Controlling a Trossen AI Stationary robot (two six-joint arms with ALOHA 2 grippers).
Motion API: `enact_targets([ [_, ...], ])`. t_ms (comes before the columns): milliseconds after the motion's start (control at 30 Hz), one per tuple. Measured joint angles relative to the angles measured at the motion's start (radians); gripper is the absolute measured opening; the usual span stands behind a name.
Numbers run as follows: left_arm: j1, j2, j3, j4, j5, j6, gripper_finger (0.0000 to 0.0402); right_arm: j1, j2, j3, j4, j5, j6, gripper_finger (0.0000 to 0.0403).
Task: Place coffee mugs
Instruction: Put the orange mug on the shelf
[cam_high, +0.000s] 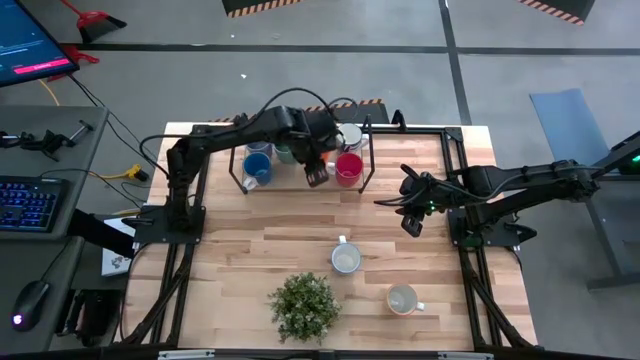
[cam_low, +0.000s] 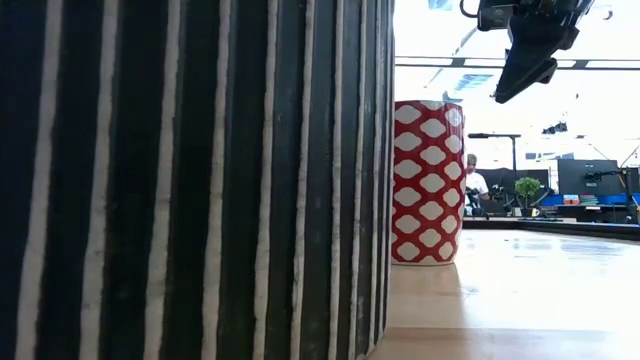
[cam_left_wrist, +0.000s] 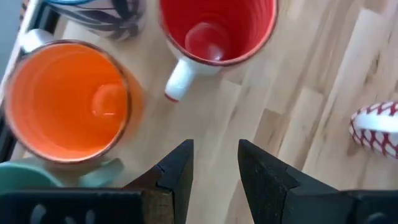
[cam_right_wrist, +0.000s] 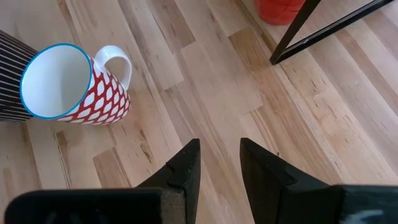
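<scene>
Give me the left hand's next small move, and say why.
Probably ease the left hand forward to the red mug's near rim, beside its white handle. The hand is open and empty over bare table, the red mug stands just ahead, and the orange mug crowds the other side.
</scene>
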Motion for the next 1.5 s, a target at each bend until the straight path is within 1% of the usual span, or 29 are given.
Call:
enact_targets([
  [167,-0.008,0.033,-0.009,-0.005,-0.003,0.053,0.0113,0.0,0.0,0.0,0.0,0.0,0.0,0.0092],
  [300,-0.008,0.066,-0.016,0.005,-0.009,0.053,0.0113,0.0,0.0,0.0,0.0,0.0,0.0,0.0092],
  [467,-0.001,0.084,-0.014,0.017,-0.075,0.088,0.0113,0.0,0.0,0.0,0.0,-0.001,0.0,0.0092],
  [700,0.022,0.112,-0.017,-0.017,-0.088,0.098,0.0113,0.0,0.0,0.0,0.0,-0.001,0.0,0.0092],
  [800,0.024,0.127,-0.015,0.009,-0.11,0.094,0.0113,0.0,0.0,0.0,0.0,-0.001,0.0,0.0092],
  [1333,0.043,0.138,-0.016,0.013,-0.158,0.097,0.0113,0.0,0.0,0.0,0.0,-0.002,0.0,0.0092],
  [1500,0.042,0.138,-0.016,0.013,-0.15,0.097,0.0113,0.0,0.0,0.0,0.0,-0.002,0.0,0.0092],
])
